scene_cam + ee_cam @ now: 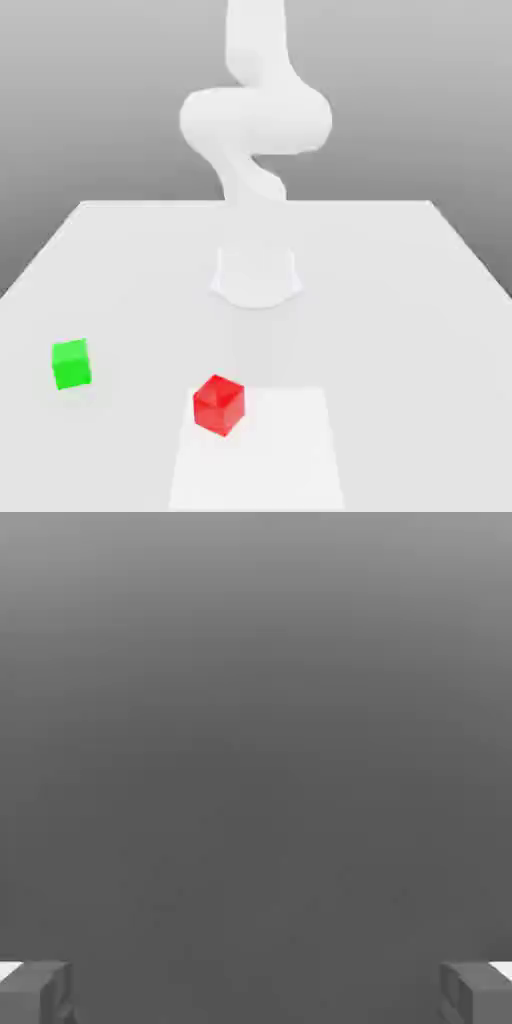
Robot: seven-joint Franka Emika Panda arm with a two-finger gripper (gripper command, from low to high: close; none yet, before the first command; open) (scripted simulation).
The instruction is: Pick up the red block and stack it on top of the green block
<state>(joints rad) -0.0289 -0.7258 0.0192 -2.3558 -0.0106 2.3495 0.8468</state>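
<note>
While nothing had yet been grasped, the scene was laid out as follows. A white table (400, 260) was spread across the exterior view, with the white Franka arm (255, 120) mounted at its far middle and reared up over its base (256, 277). A paler square patch (290, 450) was marked on the near part of the table. The red block (219, 404) was set on that patch's corner, toward the exterior view's left, turned so one vertical edge faced the camera. The green block (71, 363) was placed further to the exterior view's left, well apart from the red one and slightly farther back. No stacking had been done.

In the hand view the gripper (256, 992) was seen with both fingertips (35, 990) spread wide and nothing between them; only grey background was faced, no block. The red block was judged to lie on the near side of the base, so a reach down and toward the camera would be needed, with the fingers aligned to the block's rotated faces.
</note>
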